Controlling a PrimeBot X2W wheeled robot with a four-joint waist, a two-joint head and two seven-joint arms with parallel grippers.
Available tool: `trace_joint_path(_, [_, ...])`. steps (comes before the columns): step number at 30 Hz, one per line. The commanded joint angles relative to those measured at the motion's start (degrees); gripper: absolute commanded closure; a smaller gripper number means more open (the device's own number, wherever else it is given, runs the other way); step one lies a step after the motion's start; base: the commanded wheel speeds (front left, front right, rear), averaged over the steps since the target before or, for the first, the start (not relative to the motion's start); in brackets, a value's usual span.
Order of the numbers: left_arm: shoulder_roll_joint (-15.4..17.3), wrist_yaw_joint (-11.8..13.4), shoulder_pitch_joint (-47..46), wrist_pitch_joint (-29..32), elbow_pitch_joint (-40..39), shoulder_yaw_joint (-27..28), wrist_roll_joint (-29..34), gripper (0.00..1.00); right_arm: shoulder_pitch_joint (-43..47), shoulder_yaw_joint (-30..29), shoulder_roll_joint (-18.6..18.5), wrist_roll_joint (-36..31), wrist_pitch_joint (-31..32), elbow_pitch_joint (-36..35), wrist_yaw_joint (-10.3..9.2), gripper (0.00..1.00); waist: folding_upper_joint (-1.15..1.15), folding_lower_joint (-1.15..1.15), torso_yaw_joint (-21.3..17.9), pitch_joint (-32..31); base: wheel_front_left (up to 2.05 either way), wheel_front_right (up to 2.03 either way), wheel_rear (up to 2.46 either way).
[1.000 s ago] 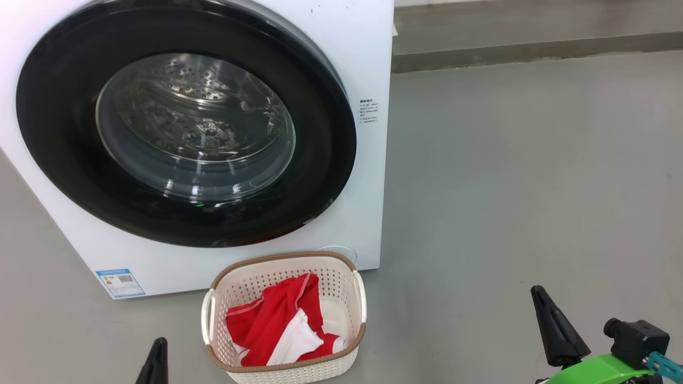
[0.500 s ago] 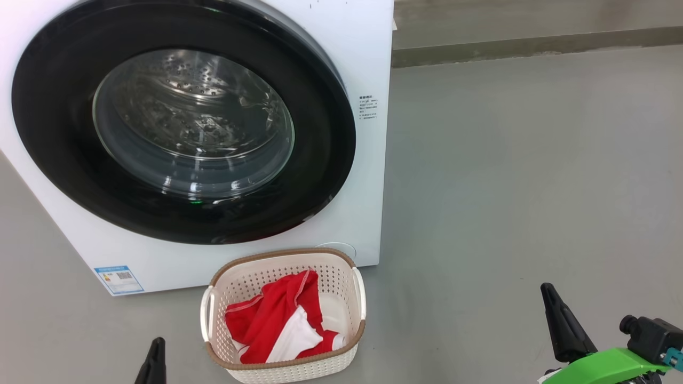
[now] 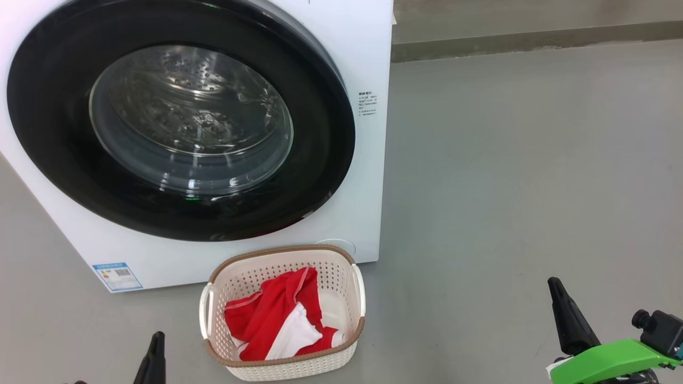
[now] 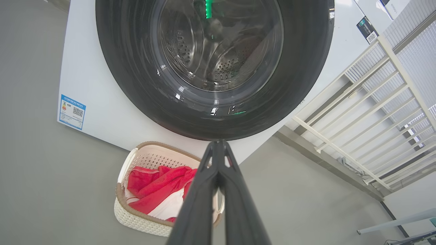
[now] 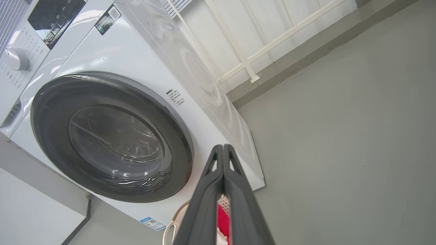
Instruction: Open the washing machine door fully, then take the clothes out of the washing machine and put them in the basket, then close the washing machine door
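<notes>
White metal makes the body of the washing machine [image 3: 373, 48]. Its front carries a small block of dark print [image 3: 367, 104] right of the washing machine door [image 3: 48, 160], and a blue label [image 3: 117, 276] with a square code at the lower left corner; both are too small to read. The right wrist view shows one more code sticker [image 5: 109, 17] on the top and a dial [image 5: 17, 58] on the panel.

The door lies closed against the front. The basket [image 3: 283, 360] stands on the grey floor [image 3: 507, 186] just before the machine, with the clothes [image 3: 269, 320] inside it.

The left gripper [image 3: 156, 346] is low, left of the basket, with its fingers pressed together and holding nothing. The right gripper [image 3: 560, 298] is well apart on the right, above a green part [image 3: 603, 360], also pressed together and empty. A white railing [image 4: 374, 102] stands behind the machine. Nothing blocks the door.
</notes>
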Motion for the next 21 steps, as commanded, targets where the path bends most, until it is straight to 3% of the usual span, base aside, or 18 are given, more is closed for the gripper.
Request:
trace_joint_path(1, [0.6, 0.0, -3.0, 0.4, -1.1, 1.0, -2.2, 1.0, -2.9, 0.0, -0.3, 1.9, 0.5, -1.3, -0.02, 1.0, 0.0, 0.0, 0.0, 0.1, 0.0, 0.0, 0.0])
trace_joint_path(21, [0.4, 0.0, -4.5, 3.5, -0.8, 1.3, -14.1, 1.0, -4.2, -1.4, 0.1, 12.7, 3.7, -1.1, -0.03, 1.0, 0.0, -0.01, -0.1, 0.9, 0.0, 0.0, 0.0])
